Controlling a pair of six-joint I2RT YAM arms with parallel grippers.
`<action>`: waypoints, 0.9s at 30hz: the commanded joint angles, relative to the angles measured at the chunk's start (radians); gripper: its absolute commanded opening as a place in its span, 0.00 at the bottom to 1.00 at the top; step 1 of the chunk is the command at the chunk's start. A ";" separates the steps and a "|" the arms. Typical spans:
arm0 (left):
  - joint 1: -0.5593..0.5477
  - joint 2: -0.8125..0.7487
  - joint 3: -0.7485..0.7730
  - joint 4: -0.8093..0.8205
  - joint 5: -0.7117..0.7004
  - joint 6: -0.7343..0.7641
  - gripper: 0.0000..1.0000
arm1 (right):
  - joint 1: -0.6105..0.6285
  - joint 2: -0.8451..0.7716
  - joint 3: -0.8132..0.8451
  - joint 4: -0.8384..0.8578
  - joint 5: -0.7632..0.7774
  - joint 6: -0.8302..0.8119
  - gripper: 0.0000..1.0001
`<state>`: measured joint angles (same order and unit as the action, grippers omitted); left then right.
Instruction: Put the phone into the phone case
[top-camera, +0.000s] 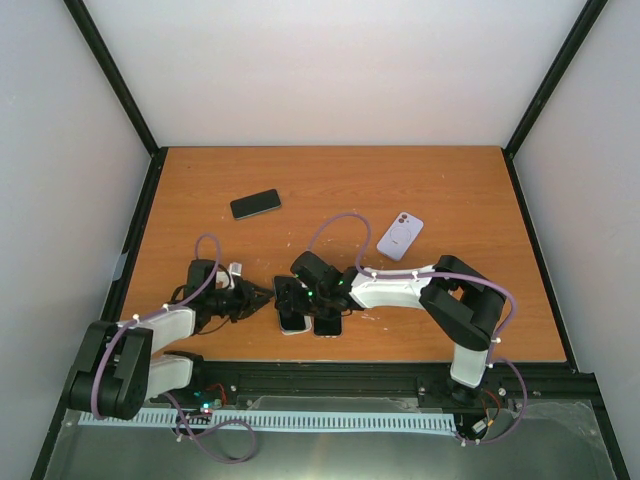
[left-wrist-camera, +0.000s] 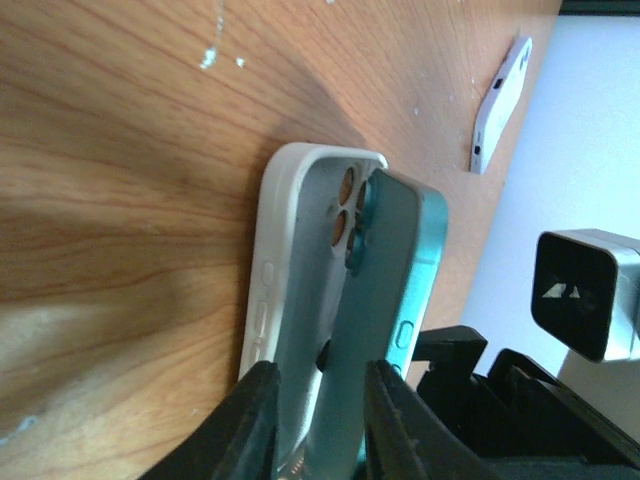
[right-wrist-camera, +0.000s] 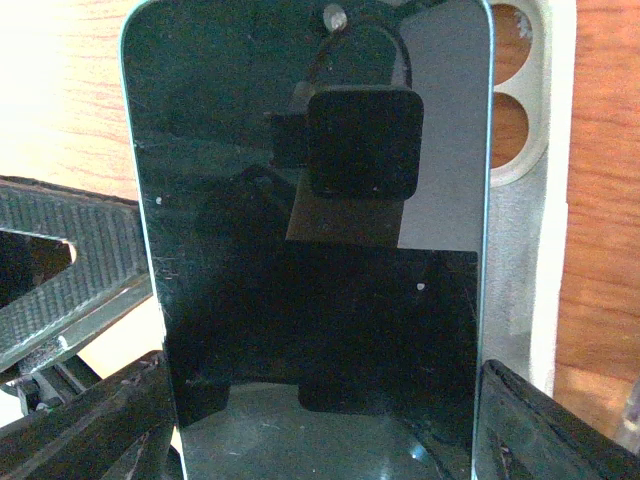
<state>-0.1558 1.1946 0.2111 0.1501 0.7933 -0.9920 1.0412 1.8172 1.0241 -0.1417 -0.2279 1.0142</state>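
lower end of phone (right-wrist-camera: 315, 300) cut off by frame edge, white case (right-wrist-camera: 522, 250) mostly hidden behind it

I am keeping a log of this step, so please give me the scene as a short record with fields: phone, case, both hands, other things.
teal phone: tilted over the case, camera side facing it; not seated
white case: on the table, open side toward the phone
right hand: closed on the teal phone across its width
left hand: fingers on either side of case and phone at one end; whether they press is unclear
other things: black phone and second case, lying apart farther back
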 joint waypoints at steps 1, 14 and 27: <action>-0.010 0.014 0.025 -0.030 -0.050 0.037 0.19 | 0.010 -0.022 0.000 0.003 -0.008 -0.009 0.76; -0.018 0.041 0.037 -0.056 -0.085 0.065 0.12 | 0.010 -0.118 -0.018 -0.055 0.064 -0.059 0.88; -0.020 -0.027 0.043 -0.139 -0.062 0.078 0.50 | -0.010 -0.091 -0.025 -0.091 0.143 -0.123 0.57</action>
<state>-0.1696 1.1885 0.2241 0.0509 0.7219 -0.9379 1.0370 1.6989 1.0122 -0.2241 -0.1104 0.9100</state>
